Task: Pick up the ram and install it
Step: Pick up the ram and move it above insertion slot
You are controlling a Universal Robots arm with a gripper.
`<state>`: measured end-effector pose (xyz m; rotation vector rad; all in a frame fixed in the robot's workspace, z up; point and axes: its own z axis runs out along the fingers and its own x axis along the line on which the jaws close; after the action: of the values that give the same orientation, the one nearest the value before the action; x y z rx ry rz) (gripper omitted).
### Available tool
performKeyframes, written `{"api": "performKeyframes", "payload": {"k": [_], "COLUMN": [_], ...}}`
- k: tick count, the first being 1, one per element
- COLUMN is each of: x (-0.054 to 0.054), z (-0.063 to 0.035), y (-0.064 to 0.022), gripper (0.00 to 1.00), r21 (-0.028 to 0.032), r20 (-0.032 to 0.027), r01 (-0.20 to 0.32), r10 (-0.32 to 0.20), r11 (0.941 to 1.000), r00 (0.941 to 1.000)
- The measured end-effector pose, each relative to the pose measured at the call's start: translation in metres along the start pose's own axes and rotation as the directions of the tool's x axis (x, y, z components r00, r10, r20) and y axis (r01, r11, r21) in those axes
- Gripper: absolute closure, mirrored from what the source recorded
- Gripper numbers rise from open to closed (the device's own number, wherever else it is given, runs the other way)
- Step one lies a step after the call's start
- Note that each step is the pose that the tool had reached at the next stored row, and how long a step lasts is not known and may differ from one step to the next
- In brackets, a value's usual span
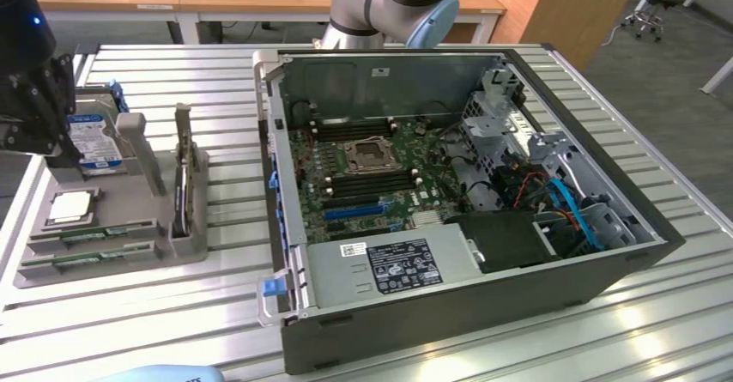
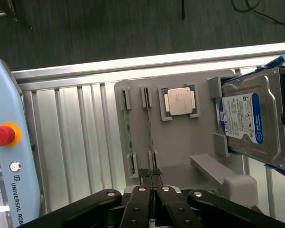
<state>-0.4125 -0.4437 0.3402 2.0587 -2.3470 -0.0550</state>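
Note:
Two green ram sticks stand on edge in the slots of the grey tray (image 2: 180, 142): one ram (image 2: 125, 128) nearer the tray's edge, the other ram (image 2: 149, 130) beside it. In the exterior view they lie at the tray's front, ram (image 1: 98, 235) and ram (image 1: 82, 263). My gripper (image 2: 151, 186) hangs above the tray, over the end of the second stick, fingers shut together with nothing between them. In the exterior view the gripper (image 1: 33, 137) is at the far left, above the tray (image 1: 137, 219).
The tray also carries a silver-topped processor (image 2: 179, 101) and a blue-labelled hard drive (image 2: 251, 124). An open computer case (image 1: 458, 202) with its motherboard (image 1: 366, 172) fills the table's middle. A teach pendant (image 2: 7, 142) lies beside the slatted table.

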Motion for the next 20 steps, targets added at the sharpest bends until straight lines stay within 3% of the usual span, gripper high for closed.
{"api": "performKeyframes", "payload": {"k": [11, 20], "x": [0.0, 0.0], "z": [0.0114, 0.0151], "y": [-0.0005, -0.0006], "gripper": [0.9, 0.9], "r21": [-0.0006, -0.0011], "r20": [-0.0023, -0.0036], "r01": [0.061, 0.091], "r10": [-0.061, -0.091], "r11": [0.9981, 0.9959], "r00": [0.9981, 0.9959]}}
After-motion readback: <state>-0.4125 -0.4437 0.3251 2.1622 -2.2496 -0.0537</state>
